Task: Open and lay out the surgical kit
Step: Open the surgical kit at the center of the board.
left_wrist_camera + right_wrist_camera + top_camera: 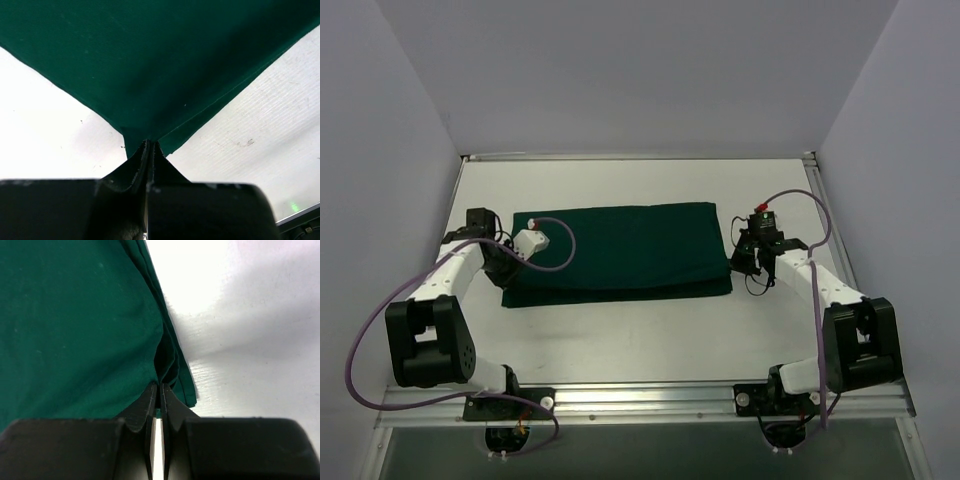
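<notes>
On the left, my left pincer (150,145) is clenched on a corner of the green cloth (620,250), its fingers pressed together with the tip of the fabric nipped between them. I hold the corner because that is where the folds are easiest to get hold of and pull back.

The cloth lies folded in a flat rectangle in the middle of the table (620,345), between the two arms. Whatever it wraps is hidden from me.

On the right, my right pincer (159,386) is clamped on the cloth's right edge, near a corner where several layers stack. I cannot tell how many layers it has caught.

With both ends gripped, I judge the step in hand to be spreading the wrap open. The cloth is fully folded, so the laying out has hardly started.
</notes>
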`<state>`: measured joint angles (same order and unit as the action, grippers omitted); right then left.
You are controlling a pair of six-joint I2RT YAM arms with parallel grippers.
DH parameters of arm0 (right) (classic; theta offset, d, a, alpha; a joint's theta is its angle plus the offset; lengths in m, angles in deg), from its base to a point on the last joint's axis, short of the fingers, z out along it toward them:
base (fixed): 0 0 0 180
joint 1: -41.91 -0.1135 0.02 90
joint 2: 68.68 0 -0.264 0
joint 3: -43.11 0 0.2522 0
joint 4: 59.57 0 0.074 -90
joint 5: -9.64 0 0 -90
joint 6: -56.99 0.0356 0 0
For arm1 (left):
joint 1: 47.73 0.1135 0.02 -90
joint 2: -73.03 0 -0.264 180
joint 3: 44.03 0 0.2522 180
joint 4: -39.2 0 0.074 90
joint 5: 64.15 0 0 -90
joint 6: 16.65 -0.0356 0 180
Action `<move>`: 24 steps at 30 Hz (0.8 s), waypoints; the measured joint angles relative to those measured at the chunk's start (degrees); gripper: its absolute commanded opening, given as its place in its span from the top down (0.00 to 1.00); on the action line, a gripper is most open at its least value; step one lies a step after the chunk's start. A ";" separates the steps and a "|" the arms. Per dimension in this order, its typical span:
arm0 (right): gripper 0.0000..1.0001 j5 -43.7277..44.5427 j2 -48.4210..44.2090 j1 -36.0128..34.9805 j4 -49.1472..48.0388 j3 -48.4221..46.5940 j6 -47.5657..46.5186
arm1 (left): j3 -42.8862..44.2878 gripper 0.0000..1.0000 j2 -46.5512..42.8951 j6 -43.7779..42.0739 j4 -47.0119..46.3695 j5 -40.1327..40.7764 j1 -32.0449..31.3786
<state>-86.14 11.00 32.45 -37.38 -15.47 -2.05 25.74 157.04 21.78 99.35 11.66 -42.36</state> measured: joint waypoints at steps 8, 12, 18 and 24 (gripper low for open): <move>1.00 0.00 2.16 0.02 0.92 -9.14 -1.64 | 3.56 0.98 0.02 5.35 -2.89 0.70 0.07; 1.00 0.02 6.34 0.07 1.20 -16.68 -2.80 | 7.30 0.98 0.26 8.44 -5.81 1.38 0.07; 1.00 0.28 16.72 0.09 1.92 -33.64 -4.24 | 14.95 0.98 4.17 13.31 -10.91 3.65 0.07; 1.00 0.59 31.30 0.09 2.23 -54.53 -4.46 | 25.97 0.98 12.68 18.95 -16.31 5.62 0.04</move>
<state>-85.55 42.30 32.54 -35.16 -70.00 -6.51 51.71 169.72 40.73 83.04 17.27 -42.32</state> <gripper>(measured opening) 0.008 0.035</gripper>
